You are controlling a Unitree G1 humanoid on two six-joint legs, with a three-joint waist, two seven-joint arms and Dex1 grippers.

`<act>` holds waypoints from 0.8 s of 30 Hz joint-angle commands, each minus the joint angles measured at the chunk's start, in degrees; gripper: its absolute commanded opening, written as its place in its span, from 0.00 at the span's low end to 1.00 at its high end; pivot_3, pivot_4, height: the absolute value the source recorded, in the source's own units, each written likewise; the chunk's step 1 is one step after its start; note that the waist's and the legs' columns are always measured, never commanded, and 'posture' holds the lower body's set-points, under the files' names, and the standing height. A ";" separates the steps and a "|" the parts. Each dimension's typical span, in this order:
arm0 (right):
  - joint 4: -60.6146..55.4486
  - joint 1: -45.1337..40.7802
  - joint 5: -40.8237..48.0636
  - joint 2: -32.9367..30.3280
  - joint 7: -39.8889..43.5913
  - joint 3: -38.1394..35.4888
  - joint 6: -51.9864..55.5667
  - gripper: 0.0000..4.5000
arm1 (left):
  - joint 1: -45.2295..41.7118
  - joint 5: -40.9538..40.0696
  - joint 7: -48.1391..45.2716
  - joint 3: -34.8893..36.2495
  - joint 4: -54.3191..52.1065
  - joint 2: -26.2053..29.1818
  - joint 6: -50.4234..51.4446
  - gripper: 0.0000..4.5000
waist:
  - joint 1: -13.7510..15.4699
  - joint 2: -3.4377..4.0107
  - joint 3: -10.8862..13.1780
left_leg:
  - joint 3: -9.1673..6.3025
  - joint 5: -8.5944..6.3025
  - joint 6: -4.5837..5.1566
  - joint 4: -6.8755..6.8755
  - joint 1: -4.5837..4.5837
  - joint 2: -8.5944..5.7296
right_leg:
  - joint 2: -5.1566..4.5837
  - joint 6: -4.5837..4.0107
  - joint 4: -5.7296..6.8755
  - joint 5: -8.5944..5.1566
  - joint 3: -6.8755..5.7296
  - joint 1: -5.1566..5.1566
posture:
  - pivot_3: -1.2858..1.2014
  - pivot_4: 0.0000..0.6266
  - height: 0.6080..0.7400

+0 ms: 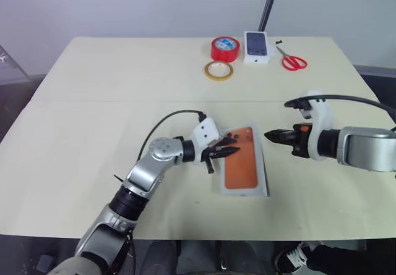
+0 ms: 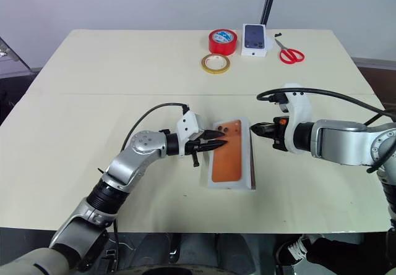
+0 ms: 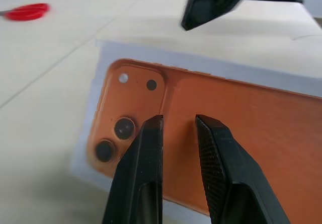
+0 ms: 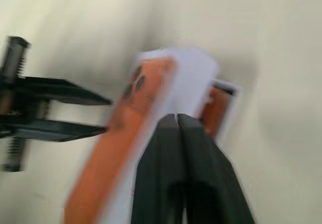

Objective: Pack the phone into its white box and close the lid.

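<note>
Here the white lid, printed with an orange phone, lies not quite seated over the box (image 2: 250, 164) near the middle of the cream worktop (image 2: 93, 102), its printed cameras toward the far end. The lid's white border shows around the printed phone, with the box base beneath at the right.

The left gripper (image 2: 218, 144) reaches in from the left and points right over the lid's upper half, close to the printed cameras. In the left wrist view its two black fingers (image 3: 146, 163) stand a narrow gap apart above the orange phone picture, with nothing between them; whether they touch the lid I cannot tell.

The right gripper (image 2: 255, 128) comes from the right and points left, its tip just beside the box's far right corner. Its jaws are clenched, and the right wrist view shows the two fingers pressed together on nothing.

At the far edge of the worktop stand a red tape roll (image 2: 223, 42), a yellowish tape ring (image 2: 215, 63) just in front of it, a white carton printed with a dark phone (image 2: 257, 39) and red scissors (image 2: 289, 53), all well apart from the box.
</note>
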 commanded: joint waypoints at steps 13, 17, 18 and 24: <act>-11.41 3.98 -41.74 -3.12 25.41 7.88 -0.96 0.01 | 1.92 -1.37 -0.28 5.81 -6.80 8.85 8.58 0.24 | 0.04 0.03 -0.01 | -0.02 0.00 0.00 0.01 0.01 -0.02 | -0.04 0.00 0.00 0.00 0.00 -0.01 | 0.52 0.24 0.96; -11.66 4.53 -45.84 -1.65 28.63 7.22 -0.51 0.01 | 1.70 -0.12 -2.60 2.53 -6.32 10.84 10.20 0.24 | 0.31 0.04 0.00 | -0.03 0.00 -0.01 0.01 0.00 -0.05 | -0.02 0.00 0.00 0.00 -0.02 0.00 | 0.52 0.24 0.96; -11.70 4.52 -46.69 -1.32 29.34 7.17 -0.34 0.01 | 1.38 0.11 -2.71 1.75 -5.70 10.30 10.28 0.24 | 0.38 0.04 0.00 | -0.03 0.00 -0.01 0.02 0.00 -0.09 | -0.05 0.01 0.00 0.00 -0.02 0.00 | 0.52 0.24 0.96; -12.40 4.51 -51.58 0.25 32.92 7.64 0.39 0.01 | -1.19 3.73 -3.21 -4.05 -1.20 6.95 8.69 0.24 | 0.25 0.04 0.00 | -0.03 0.00 0.00 0.06 0.00 -0.11 | -0.04 0.01 -0.01 0.00 -0.02 0.02 | 0.52 0.24 0.96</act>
